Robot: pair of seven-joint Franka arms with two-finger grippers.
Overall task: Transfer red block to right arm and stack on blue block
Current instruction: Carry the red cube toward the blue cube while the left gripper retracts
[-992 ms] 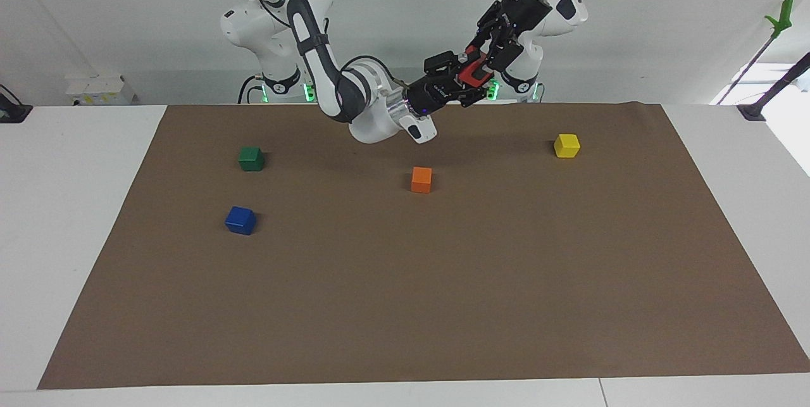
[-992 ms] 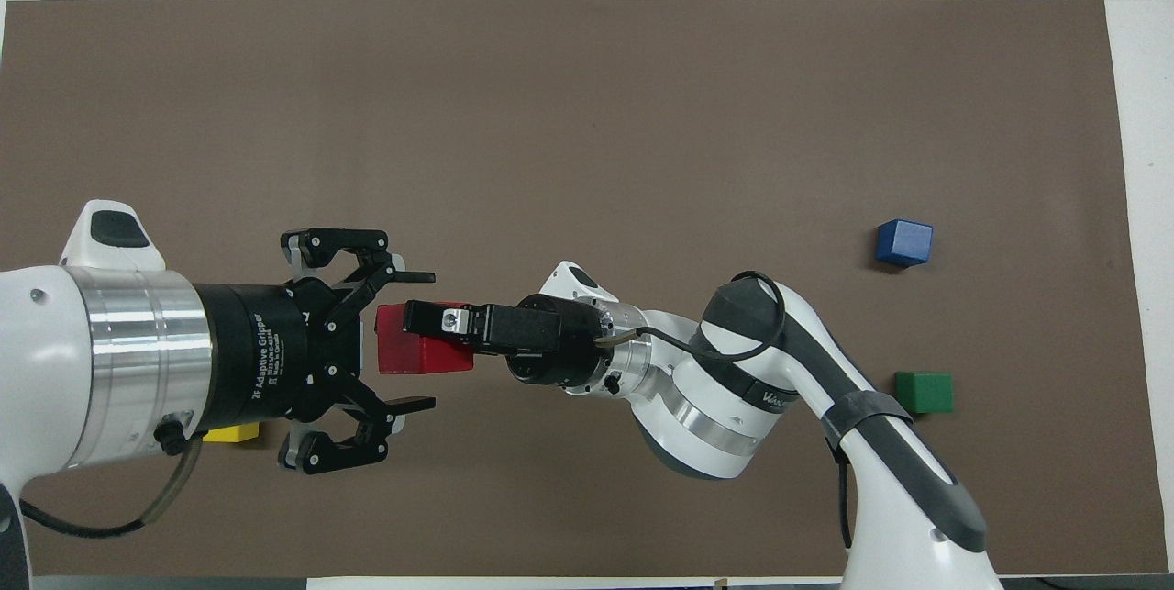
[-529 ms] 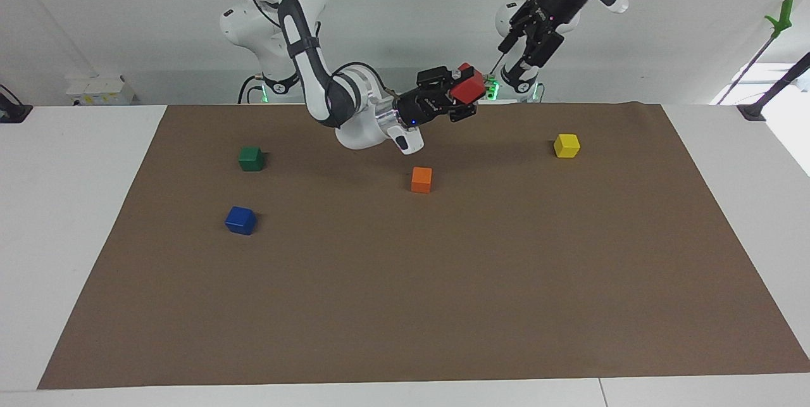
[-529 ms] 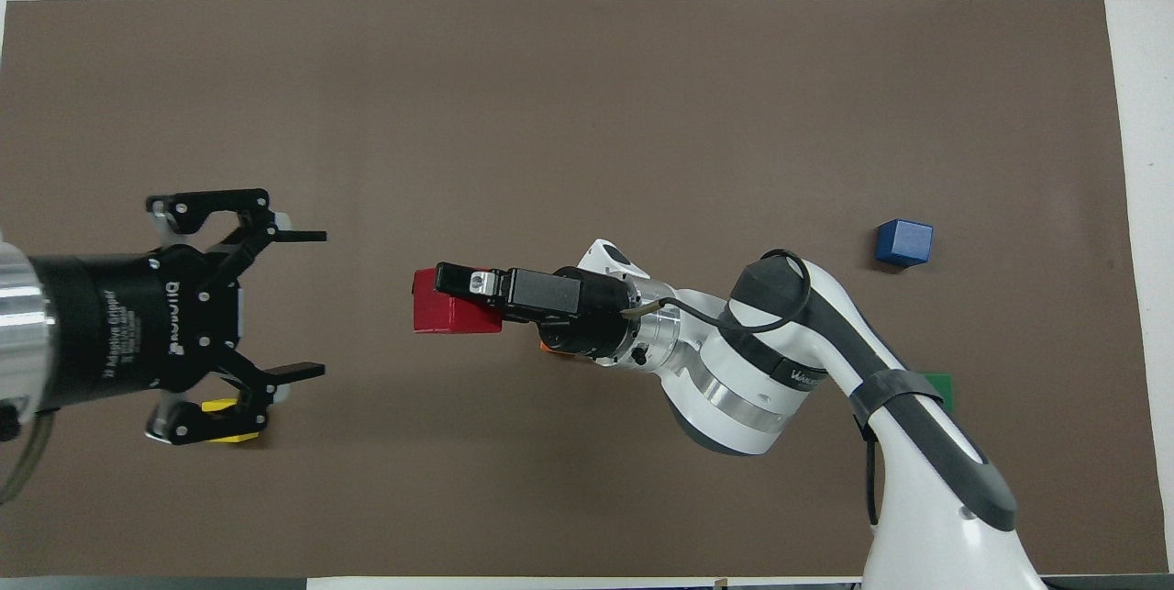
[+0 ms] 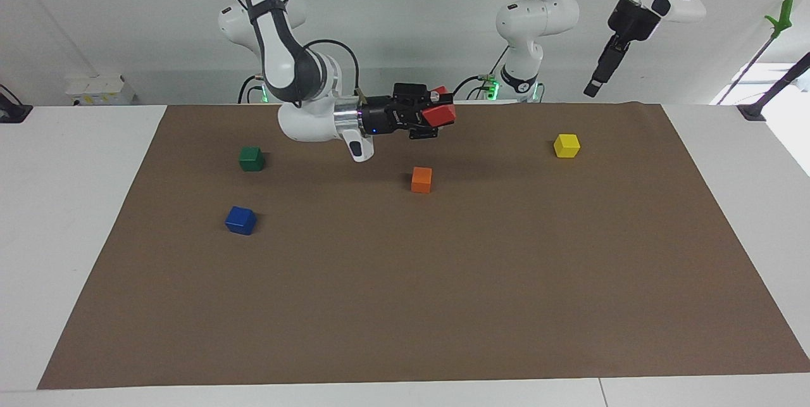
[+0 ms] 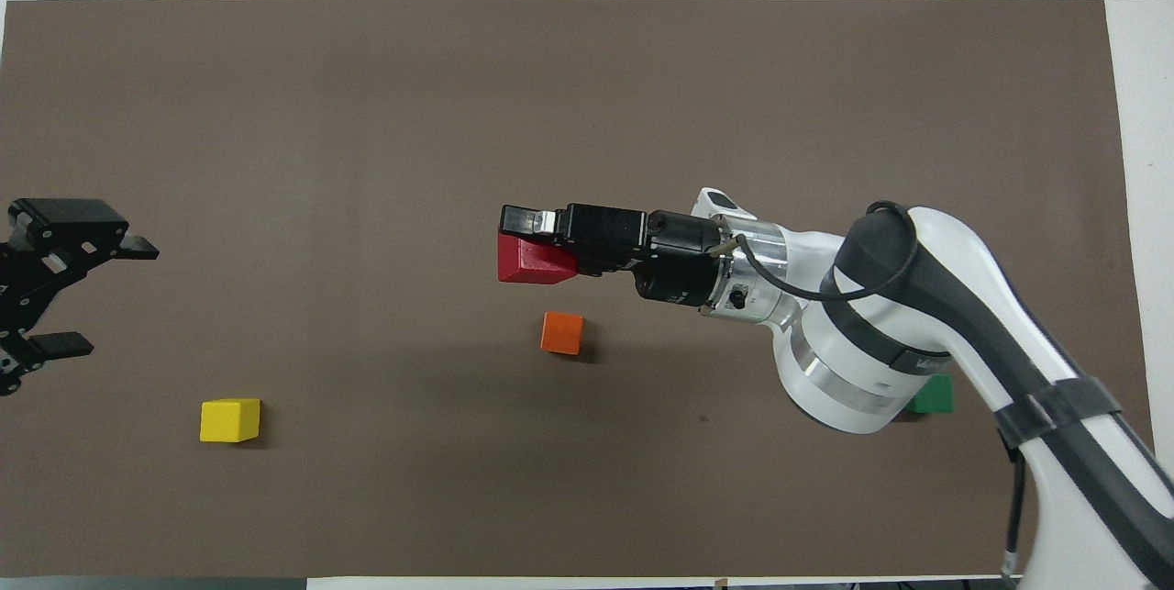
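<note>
Facing view: right gripper (image 5: 436, 114) is holding the red block (image 5: 439, 114) clamped between its fingers, up in the air over the mat (image 5: 405, 306), above the orange block (image 5: 421, 179). One finger (image 6: 525, 219) is covering part of the red block in the overhead view. Left gripper (image 5: 598, 75) is hanging high over the left arm's end of the table, fingers spread apart (image 6: 55, 296), partly cut off at the overhead frame edge. Blue block (image 5: 240, 220) is sitting on the mat toward the right arm's end, bare; overhead, the right arm is hiding it. Green block (image 5: 251, 158) is lying nearer to the robots, mostly hidden overhead. Yellow block (image 5: 566, 145) is resting toward the left arm's end.
</note>
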